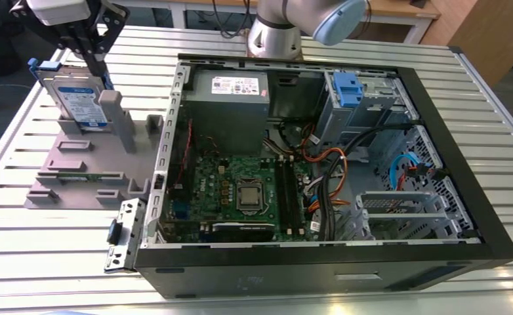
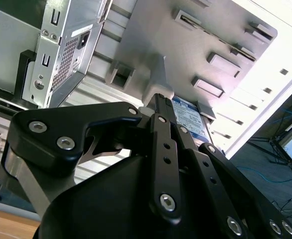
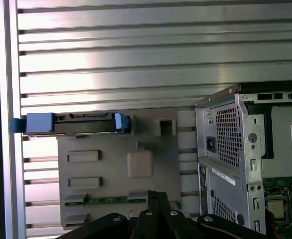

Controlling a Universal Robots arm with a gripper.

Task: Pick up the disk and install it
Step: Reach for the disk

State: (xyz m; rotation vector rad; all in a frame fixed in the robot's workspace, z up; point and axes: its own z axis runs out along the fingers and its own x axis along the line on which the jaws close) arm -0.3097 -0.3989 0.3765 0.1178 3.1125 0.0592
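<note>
The disk (image 1: 77, 98) stands on edge in a grey holder (image 1: 73, 167) at the exterior view's left, its white-and-blue label facing out and its blue bracket around it. My gripper (image 1: 99, 62) hangs just above the disk's upper corner, over the holder's grey post (image 1: 110, 108). Its black fingers look shut with nothing between them. In the second wrist view the gripper (image 2: 158, 99) points at the disk's label (image 2: 191, 117). In the first wrist view the disk (image 3: 76, 123) lies edge-on beyond the gripper (image 3: 154, 195).
An open computer case (image 1: 466, 151) fills the exterior view's middle and right, with a motherboard (image 1: 239, 190), cables and a drive bay with a blue latch (image 1: 348, 85). A grey metal box with a white sticker (image 1: 230, 88) sits inside. The arm's base (image 1: 274, 36) stands behind the case on the slatted table (image 1: 46, 262).
</note>
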